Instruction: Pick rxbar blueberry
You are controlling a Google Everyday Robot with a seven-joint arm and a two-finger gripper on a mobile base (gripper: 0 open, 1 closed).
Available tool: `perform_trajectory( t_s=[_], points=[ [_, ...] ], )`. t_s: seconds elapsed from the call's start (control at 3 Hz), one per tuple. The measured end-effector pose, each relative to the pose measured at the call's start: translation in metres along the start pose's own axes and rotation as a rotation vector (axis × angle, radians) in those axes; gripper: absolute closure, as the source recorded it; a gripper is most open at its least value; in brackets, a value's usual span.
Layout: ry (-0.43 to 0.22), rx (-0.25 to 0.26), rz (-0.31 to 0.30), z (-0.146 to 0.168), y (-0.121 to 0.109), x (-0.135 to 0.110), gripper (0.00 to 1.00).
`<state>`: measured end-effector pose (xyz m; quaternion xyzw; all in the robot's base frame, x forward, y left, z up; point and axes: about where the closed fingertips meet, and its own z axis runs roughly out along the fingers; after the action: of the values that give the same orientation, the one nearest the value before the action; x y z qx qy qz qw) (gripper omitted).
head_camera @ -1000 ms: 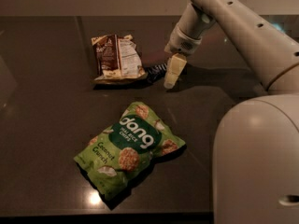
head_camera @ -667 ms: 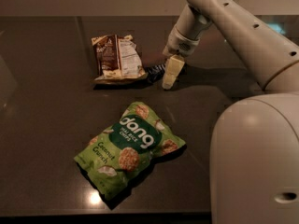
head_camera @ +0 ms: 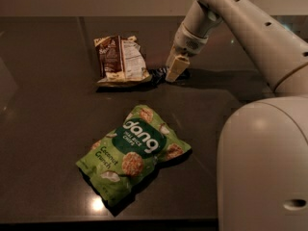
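The rxbar blueberry (head_camera: 157, 74) is a small dark navy wrapper lying flat on the dark table (head_camera: 53, 114), just right of the brown-and-white snack bag (head_camera: 120, 59). Only its left part and right end show. My gripper (head_camera: 175, 69) reaches down from the upper right and its pale tip is at the bar's middle, touching or just over it. I cannot tell whether the bar is held. The green "dang" chips bag (head_camera: 134, 150) lies nearer the front, apart from the gripper.
My arm's white links (head_camera: 250, 28) cross the upper right, and a large white body part (head_camera: 262, 165) fills the lower right. The table's front edge runs along the bottom of the view.
The arm has shifted slightly left, with the gripper tip staying low at the bar's middle. The bar and both bags have not moved.
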<state>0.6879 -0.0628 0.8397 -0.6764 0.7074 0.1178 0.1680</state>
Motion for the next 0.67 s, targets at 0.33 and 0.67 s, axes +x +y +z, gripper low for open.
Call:
perform_trajectory(
  t_s=[0.33, 0.67],
  points=[
    [-0.01, 0.005, -0.001, -0.011, 0.002, 0.0, 0.7],
    [-0.026, 0.013, -0.005, -0.023, 0.006, 0.0, 0.92]
  ],
)
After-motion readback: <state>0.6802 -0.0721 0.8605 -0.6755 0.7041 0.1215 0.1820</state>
